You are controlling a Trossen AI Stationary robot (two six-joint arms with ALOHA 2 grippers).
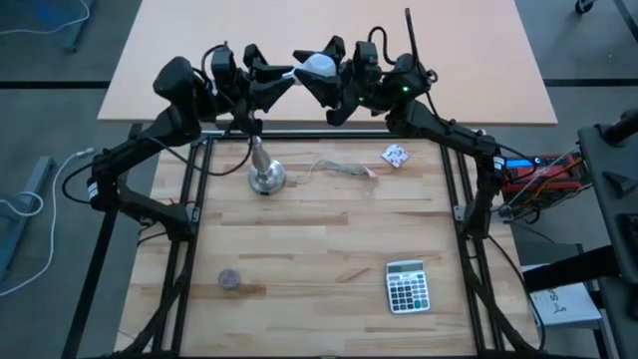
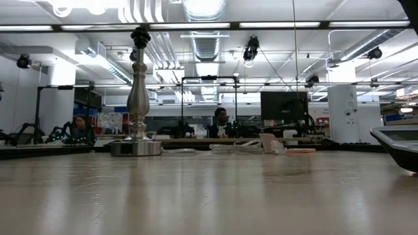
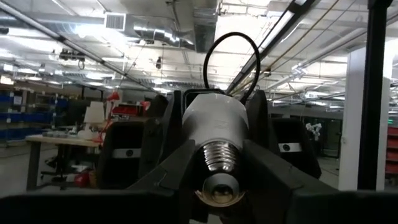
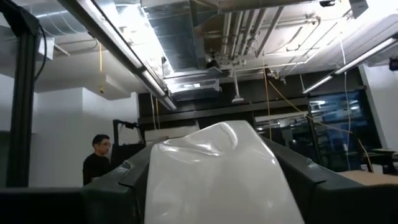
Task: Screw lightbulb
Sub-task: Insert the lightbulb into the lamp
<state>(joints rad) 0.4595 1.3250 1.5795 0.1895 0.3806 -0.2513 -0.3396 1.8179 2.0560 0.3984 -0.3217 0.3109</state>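
Note:
The white frosted lightbulb [image 1: 319, 66] is held in the air above the table's far edge, between my two grippers. My left gripper [image 1: 296, 74] comes at it from the left and is shut on its grey screw base [image 3: 219, 155]. My right gripper [image 1: 337, 80] comes from the right and is shut on the globe [image 4: 214, 174]. The silver lamp stand [image 1: 265, 172] stands upright on its round base on the table, below and to the left of the bulb. It also shows in the low view [image 2: 137, 91]. The bulb and grippers are above the low view's picture. My left gripper pinches the bulb's grey screw base [image 3: 217, 160] between its two fingers, one on each side. The fingers lie about level, coming from the table's left, along the bulb's axis. The bulb is clear of the table, its base toward this gripper. My right gripper has the bulb's white globe [image 4: 217, 168] between its two fingers [image 4: 311, 180], one on each side. It comes about level from the table's right, opposite the left gripper. The bulb is lifted clear.
The stand's thin cord [image 1: 344, 168] runs across the table to the right. A crumpled white paper scrap [image 1: 396, 155] lies at the far right, a calculator [image 1: 407, 286] at the near right, and a small grey round thing [image 1: 230, 279] at the near left.

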